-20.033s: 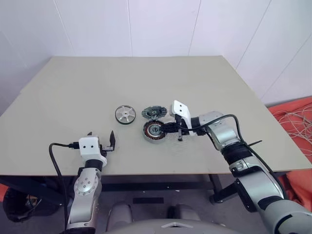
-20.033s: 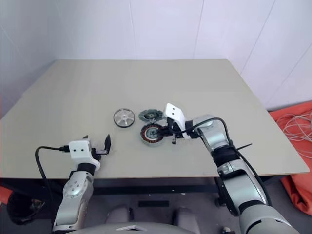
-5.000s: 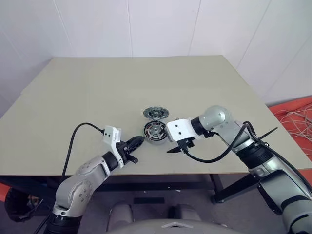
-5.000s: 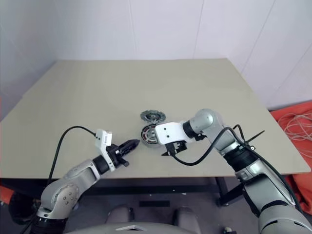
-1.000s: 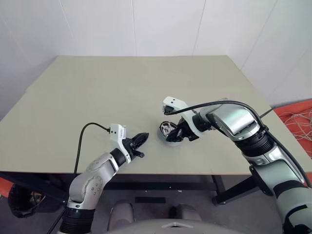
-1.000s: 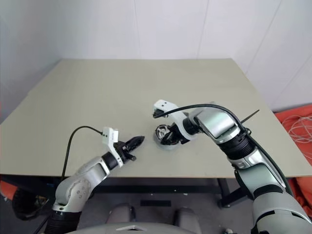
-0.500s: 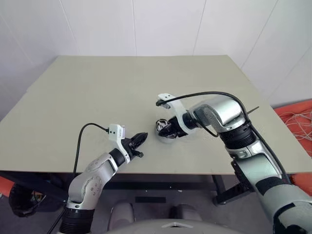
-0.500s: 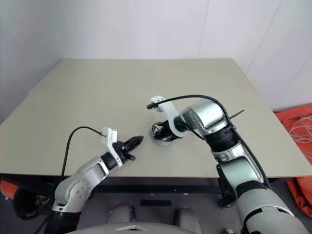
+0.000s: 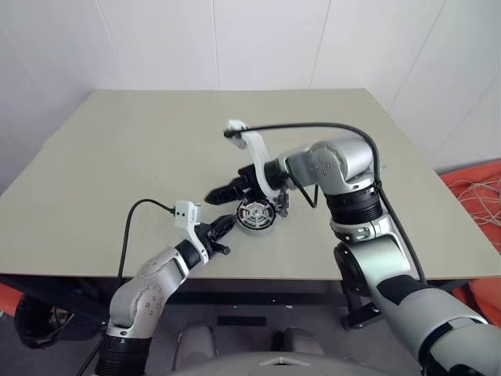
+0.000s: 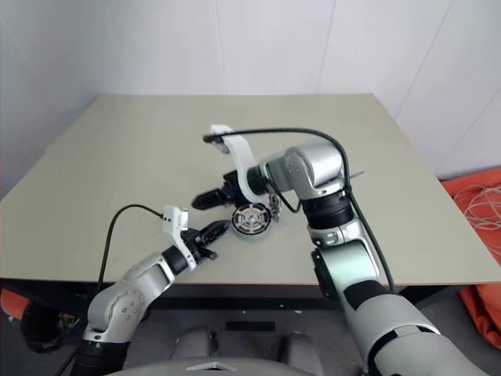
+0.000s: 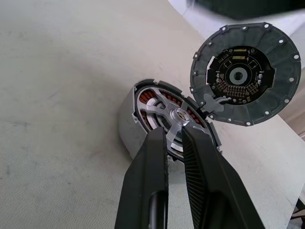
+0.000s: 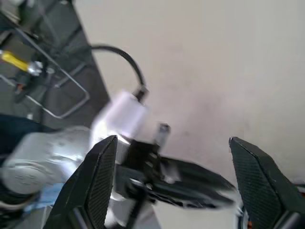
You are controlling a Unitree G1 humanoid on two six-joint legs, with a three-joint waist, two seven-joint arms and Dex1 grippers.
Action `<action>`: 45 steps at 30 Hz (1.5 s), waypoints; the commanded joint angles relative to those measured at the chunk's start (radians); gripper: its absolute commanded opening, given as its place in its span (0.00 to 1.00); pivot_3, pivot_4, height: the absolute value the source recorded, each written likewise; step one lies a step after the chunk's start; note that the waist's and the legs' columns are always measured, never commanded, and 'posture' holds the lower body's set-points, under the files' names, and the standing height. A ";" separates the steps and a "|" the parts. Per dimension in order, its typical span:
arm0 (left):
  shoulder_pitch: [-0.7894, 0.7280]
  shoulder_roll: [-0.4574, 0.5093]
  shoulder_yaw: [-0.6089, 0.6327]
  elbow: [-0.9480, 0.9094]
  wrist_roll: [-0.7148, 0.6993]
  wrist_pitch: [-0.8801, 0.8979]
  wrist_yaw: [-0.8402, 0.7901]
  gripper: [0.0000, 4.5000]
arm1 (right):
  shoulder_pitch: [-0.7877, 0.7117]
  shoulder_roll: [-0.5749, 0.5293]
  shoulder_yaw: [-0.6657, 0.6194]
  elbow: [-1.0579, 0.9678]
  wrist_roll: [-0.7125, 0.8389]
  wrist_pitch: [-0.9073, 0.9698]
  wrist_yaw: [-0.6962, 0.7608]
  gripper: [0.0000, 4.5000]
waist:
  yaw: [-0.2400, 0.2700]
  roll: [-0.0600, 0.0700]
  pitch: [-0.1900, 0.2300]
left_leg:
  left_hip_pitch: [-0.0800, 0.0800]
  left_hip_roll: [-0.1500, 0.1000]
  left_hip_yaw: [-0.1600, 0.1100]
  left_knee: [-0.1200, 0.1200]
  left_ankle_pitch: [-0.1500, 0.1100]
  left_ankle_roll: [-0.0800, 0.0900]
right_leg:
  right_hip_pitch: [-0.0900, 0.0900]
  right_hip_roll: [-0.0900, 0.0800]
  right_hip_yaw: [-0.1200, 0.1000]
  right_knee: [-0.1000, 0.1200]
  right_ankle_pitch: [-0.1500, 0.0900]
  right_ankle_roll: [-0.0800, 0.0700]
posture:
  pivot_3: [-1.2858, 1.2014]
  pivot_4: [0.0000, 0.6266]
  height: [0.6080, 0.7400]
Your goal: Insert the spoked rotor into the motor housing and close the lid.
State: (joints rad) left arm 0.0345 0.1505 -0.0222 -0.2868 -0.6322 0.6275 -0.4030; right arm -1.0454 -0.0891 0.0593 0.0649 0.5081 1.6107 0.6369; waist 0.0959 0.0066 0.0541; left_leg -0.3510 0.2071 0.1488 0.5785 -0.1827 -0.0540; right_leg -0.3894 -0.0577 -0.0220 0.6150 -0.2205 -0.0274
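Observation:
The motor housing (image 9: 256, 216) sits near the table's front edge. The spoked rotor (image 11: 164, 113) lies inside it, silver spokes over copper windings. The dark round lid (image 11: 245, 74) stands tilted up at the housing's right side, its circuit face showing. My left gripper (image 11: 174, 135) is shut with nothing in it, its tips just at the housing's left rim. My right gripper (image 9: 228, 191) hovers above and left of the housing and points left. Its fingers (image 12: 102, 176) are spread wide and hold nothing.
The beige table (image 9: 156, 149) stretches bare to the back and sides, with white walls behind it. A black cable (image 9: 133, 227) loops from my left wrist over the front edge. An orange cloth with cables (image 9: 477, 188) lies on the floor at the right.
My right gripper has left the housing, swung up and to the left, and opened. The left gripper has moved toward the housing and closed.

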 commanded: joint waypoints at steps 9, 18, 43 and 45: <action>0.025 -0.002 0.038 -0.072 -0.016 -0.020 0.013 0.13 | 0.086 -0.209 0.169 0.055 -0.343 -0.914 -0.048 0.90 | 0.004 -0.001 -0.001 | 0.000 0.000 0.000 0.001 0.000 0.000 | 0.001 -0.001 0.000 -0.001 0.000 0.001 | 0.52 0.00 1.00; 0.034 0.000 0.058 -0.088 -0.023 -0.013 0.020 0.13 | 0.149 -0.474 0.297 0.329 -0.676 -1.400 -0.031 0.27 | -0.002 -0.001 0.000 | -0.002 -0.001 0.000 0.002 0.000 0.000 | -0.001 0.000 0.000 0.001 0.003 -0.006 | 0.52 0.00 1.00; 0.030 0.025 0.051 -0.087 -0.042 0.020 0.008 0.13 | 0.394 -0.519 0.135 -0.022 -0.284 -1.045 0.494 0.01 | -0.021 -0.001 0.000 | 0.000 0.000 0.001 0.007 -0.004 0.008 | 0.003 0.000 -0.001 0.001 0.004 -0.008 | 0.52 0.00 1.00; 0.027 0.025 0.052 -0.086 -0.042 0.020 0.008 0.13 | 0.409 -0.515 0.143 -0.047 -0.282 -1.031 0.489 0.01 | -0.019 -0.001 0.000 | 0.000 0.001 0.000 0.007 -0.004 0.009 | 0.003 0.000 -0.001 0.001 0.004 -0.008 | 0.52 0.00 1.00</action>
State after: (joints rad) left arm 0.0794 0.1716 0.0297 -0.3372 -0.6603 0.6523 -0.3850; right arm -0.6335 -0.6040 0.2112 0.0692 0.2026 0.5703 1.1305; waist 0.0769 0.0052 0.0538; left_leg -0.3509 0.2076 0.1492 0.5856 -0.1865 -0.0453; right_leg -0.3865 -0.0578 -0.0227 0.6164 -0.2164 -0.0350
